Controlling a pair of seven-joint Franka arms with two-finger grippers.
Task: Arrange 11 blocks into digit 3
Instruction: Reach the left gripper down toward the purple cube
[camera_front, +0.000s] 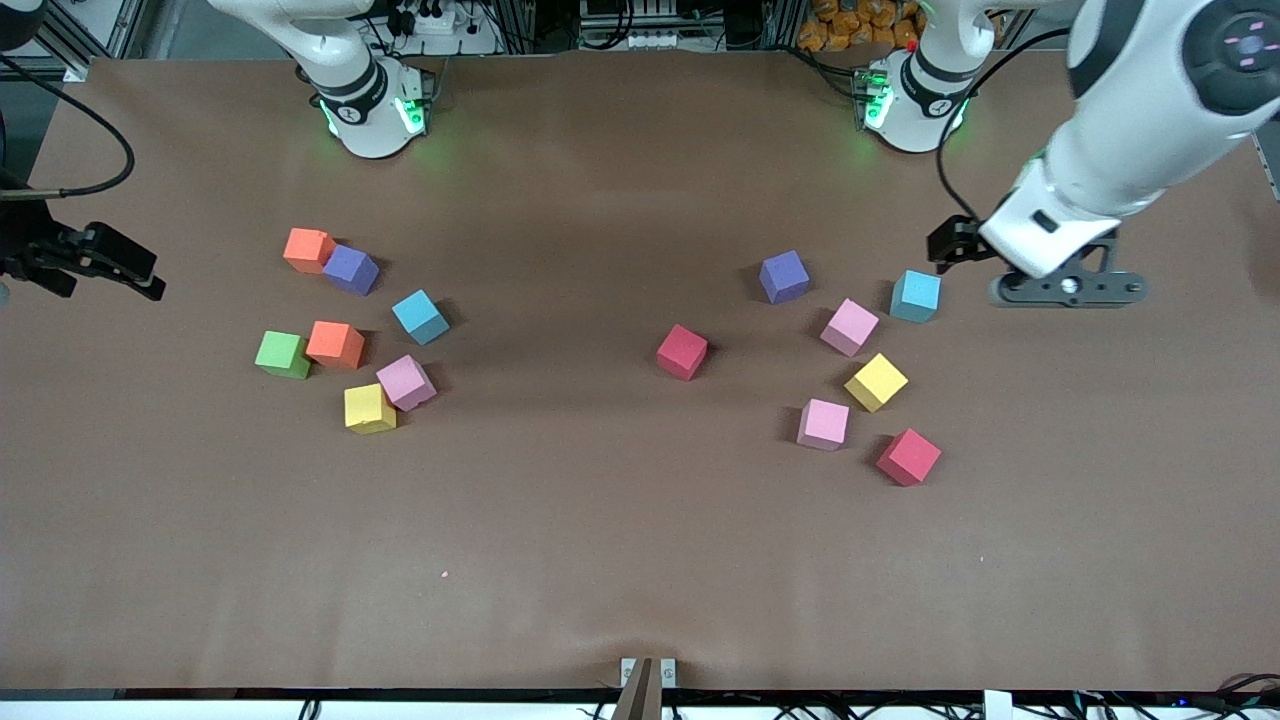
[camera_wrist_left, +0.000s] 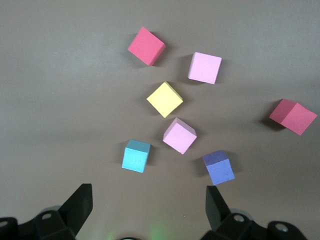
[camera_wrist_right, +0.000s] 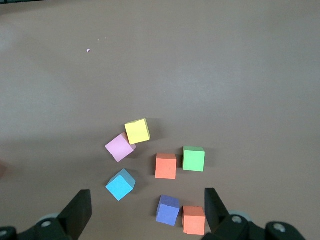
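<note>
Still scattered in 2 clusters toward either end of the table (camera_front: 640, 560), none forming the digit 3: blocks (camera_front: 682, 351), seemingly light, soft foam, best pinched across flat opposite faces, with left gripper (camera_wrist_left: 148, 207) and right gripper (camera_wrist_right: 147, 210) wide open, empty, above.

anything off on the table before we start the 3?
One odd one: a green cube sits close beside an orange cube in the cluster toward the right arm's end, the only green. Otherwise cubes lie loose in two clusters, none stacked. Both grippers, left and right, are open and empty.
</note>
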